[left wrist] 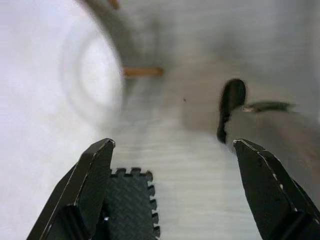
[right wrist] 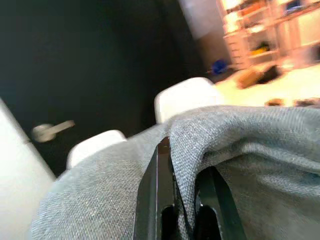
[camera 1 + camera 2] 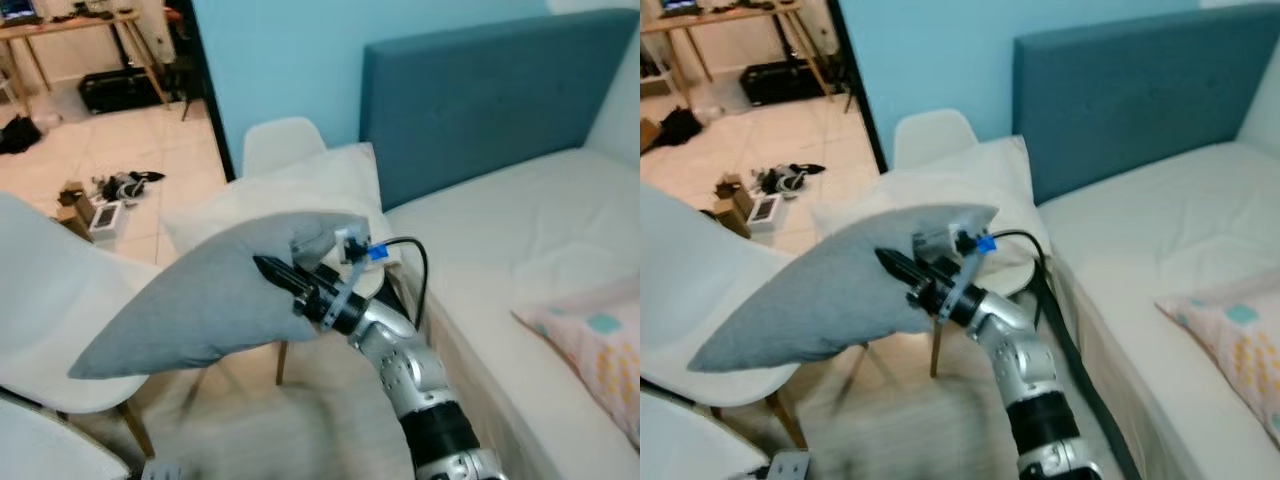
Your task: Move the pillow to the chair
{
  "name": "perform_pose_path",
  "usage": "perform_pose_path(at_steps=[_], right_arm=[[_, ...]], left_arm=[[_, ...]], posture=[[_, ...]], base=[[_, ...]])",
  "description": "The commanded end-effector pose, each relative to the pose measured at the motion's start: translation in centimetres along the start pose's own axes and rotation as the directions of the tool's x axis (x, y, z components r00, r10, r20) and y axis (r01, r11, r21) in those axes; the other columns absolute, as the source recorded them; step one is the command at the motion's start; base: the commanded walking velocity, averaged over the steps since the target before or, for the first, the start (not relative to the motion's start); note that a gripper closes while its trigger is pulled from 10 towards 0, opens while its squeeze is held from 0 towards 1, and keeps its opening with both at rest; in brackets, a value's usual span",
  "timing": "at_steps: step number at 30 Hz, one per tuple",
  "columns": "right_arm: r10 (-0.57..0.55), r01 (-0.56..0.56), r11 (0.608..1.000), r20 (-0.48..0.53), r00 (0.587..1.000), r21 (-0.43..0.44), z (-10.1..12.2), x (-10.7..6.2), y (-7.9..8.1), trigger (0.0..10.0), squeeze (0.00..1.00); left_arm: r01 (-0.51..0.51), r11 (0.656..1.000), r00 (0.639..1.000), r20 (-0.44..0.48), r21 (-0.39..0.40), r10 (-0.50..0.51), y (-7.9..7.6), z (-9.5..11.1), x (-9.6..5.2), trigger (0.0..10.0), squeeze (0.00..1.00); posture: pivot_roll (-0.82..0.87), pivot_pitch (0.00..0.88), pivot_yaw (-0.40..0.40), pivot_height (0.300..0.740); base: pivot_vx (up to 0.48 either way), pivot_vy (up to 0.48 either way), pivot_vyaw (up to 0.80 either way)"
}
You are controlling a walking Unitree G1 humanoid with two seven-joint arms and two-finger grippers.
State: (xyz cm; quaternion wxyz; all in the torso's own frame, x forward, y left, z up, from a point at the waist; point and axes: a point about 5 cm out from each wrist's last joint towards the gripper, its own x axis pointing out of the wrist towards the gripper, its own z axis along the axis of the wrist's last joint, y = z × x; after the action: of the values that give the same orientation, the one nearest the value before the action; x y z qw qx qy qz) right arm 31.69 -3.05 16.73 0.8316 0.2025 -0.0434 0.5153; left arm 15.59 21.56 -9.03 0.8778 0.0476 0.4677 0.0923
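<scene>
A grey pillow [image 3: 200,300] hangs in the air over the seat of a white chair [image 3: 50,300] at my left. My right gripper [image 3: 275,272] is shut on the pillow's near corner, with fabric bunched between its black fingers [image 2: 157,190]. The right wrist view shows the grey cloth [image 2: 250,150] folded over those fingers. My left gripper [image 1: 172,145] hangs open over the floor with nothing between its fingers.
A cream pillow [image 3: 300,190] rests on a second white chair [image 3: 283,145] behind the grey one. The bed [image 3: 520,230] with a teal headboard [image 3: 490,90] and a patterned pillow [image 3: 600,350] is on my right. Clutter [image 3: 115,185] lies on the tiled floor beyond a doorway.
</scene>
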Motion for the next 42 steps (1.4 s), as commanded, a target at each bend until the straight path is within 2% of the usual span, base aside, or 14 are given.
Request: perform_pose_path(at_steps=[1,10,18,35,42], right_arm=[[0.047,-0.044,0.998,0.055,0.997,-0.042,1.3,0.4,0.6,10.0,0.0],[0.06,-0.058,0.997,0.052,0.997,-0.045,1.2,0.7,0.8,10.0,0.0],[0.054,-0.052,0.998,0.041,0.998,-0.039,0.8,0.6,0.8,10.0,0.0],[0.03,-0.028,0.999,0.05,0.998,-0.047,1.0,0.7,0.5,10.0,0.0],[-0.054,0.056,0.997,0.026,0.998,-0.046,0.8,1.0,-0.2,10.0,0.0]], left_arm=[[0.003,1.0,1.0,-0.031,0.014,-0.003,0.1,-0.9,-0.2,10.0,0.0],[0.013,0.999,0.999,-0.034,0.034,-0.012,0.1,-1.0,-0.2,10.0,0.0],[0.011,1.0,0.999,-0.033,0.002,-0.011,0.1,-1.2,-0.2,10.0,0.0],[0.034,0.999,0.999,0.023,-0.036,-0.033,-0.8,0.3,0.0,10.0,0.0],[0.045,0.998,0.998,0.041,-0.052,-0.043,-1.0,1.0,0.1,10.0,0.0]], posture=[[-0.05,0.055,0.042,0.74],[-0.05,0.049,0.042,0.74],[-0.04,0.051,0.038,0.74],[-0.05,0.053,0.036,0.74],[-0.05,0.053,0.034,0.74]], base=[[0.0,0.0,0.8],[0.0,0.0,0.8],[0.0,0.0,0.8],[0.0,0.0,0.8],[0.0,-0.48,0.0]])
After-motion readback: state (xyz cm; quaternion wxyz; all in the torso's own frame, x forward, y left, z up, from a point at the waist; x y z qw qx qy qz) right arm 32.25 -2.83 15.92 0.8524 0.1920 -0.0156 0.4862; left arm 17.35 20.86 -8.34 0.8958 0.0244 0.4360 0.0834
